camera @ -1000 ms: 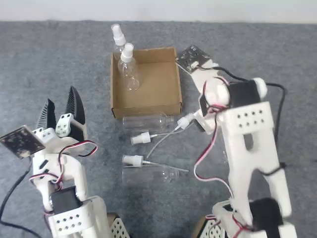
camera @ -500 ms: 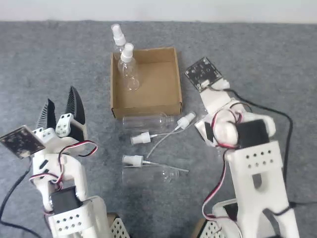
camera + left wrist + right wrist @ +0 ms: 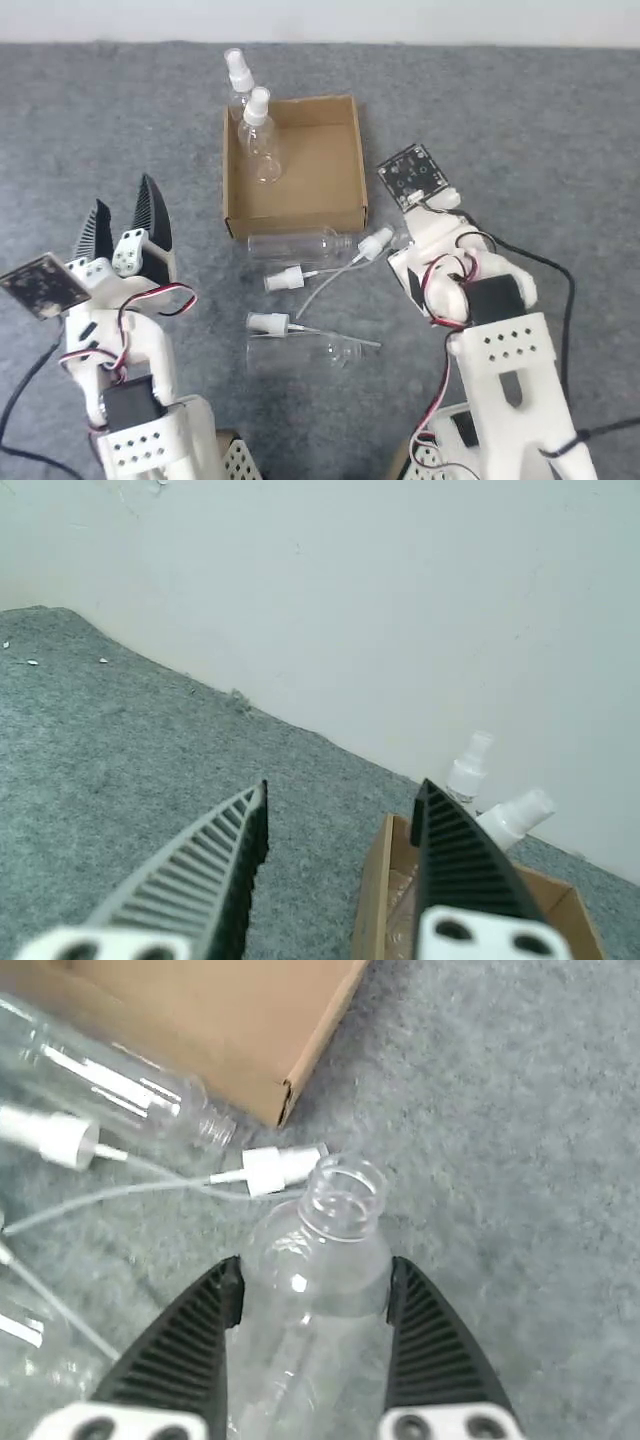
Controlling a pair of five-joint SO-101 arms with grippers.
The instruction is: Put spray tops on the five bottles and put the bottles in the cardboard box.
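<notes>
**Right wrist view: open bottle mouth points straight at a spray top**

The right pincer (image 3: pixel 315 1268) has its jaws pressed against both sides of a clear bottle (image 3: pixel 312 1295), pinching it at the shoulder. The bottle's long axis runs in line with the pincer. Its uncapped mouth faces away from the wrist, toward the near corner of the box (image 3: pixel 230 1020).

A spray top (image 3: pixel 280 1168) lies on the surface (image 3: pixel 520 1110) just beyond that mouth, touching it or nearly so. It lies crosswise to the bottle's axis, with its thin tube trailing off along the carpet. A loose bottle (image 3: pixel 110 1080), also uncapped, lies beside the box wall.

In the high view the left pincer (image 3: pixel 125 195) is spread wide and holds nothing. It sits well apart from these things, off the box's other side. A capped bottle (image 3: pixel 262 150) lies inside the box and a second capped bottle (image 3: pixel 237 75) is at its far corner. Two more tops and another bare bottle lie on the surface between the arms.

The right arm is much the nearer to the top, but its pincer is occupied. The top probably has to be lifted by the left pincer, turned tube-first along the bottle's axis, and fed into the mouth. The crosswise lie of the top is what that move would have to correct.
</notes>
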